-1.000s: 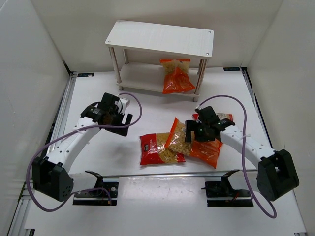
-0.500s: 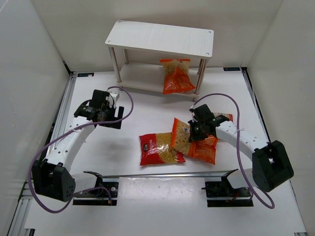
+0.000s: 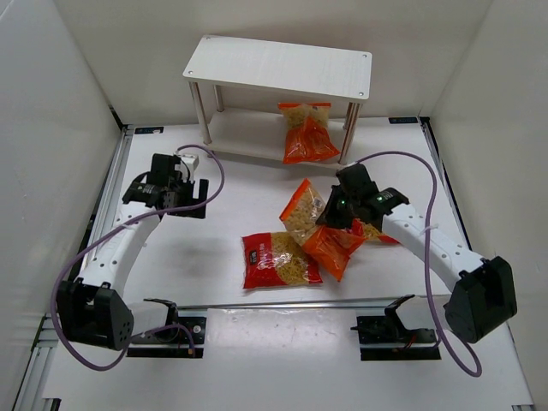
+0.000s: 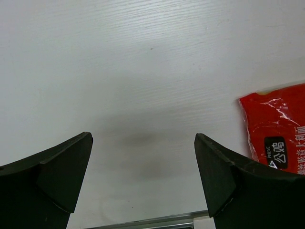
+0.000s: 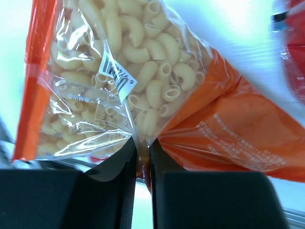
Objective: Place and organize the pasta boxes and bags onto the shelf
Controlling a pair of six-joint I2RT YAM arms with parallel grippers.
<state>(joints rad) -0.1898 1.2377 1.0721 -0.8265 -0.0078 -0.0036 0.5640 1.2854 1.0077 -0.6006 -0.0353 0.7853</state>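
Your right gripper (image 3: 334,210) was clamped on the orange macaroni bag (image 3: 330,248), its long axis running diagonally, just beside the red bag (image 3: 278,259). The shelf (image 3: 278,64) stood beyond it toward the back, lower board free left of the stored orange bag (image 3: 306,133). Your left gripper (image 4: 143,143) hung spread over the table (image 4: 143,57), farther off.

White table (image 3: 257,184), silver rail (image 3: 282,304).
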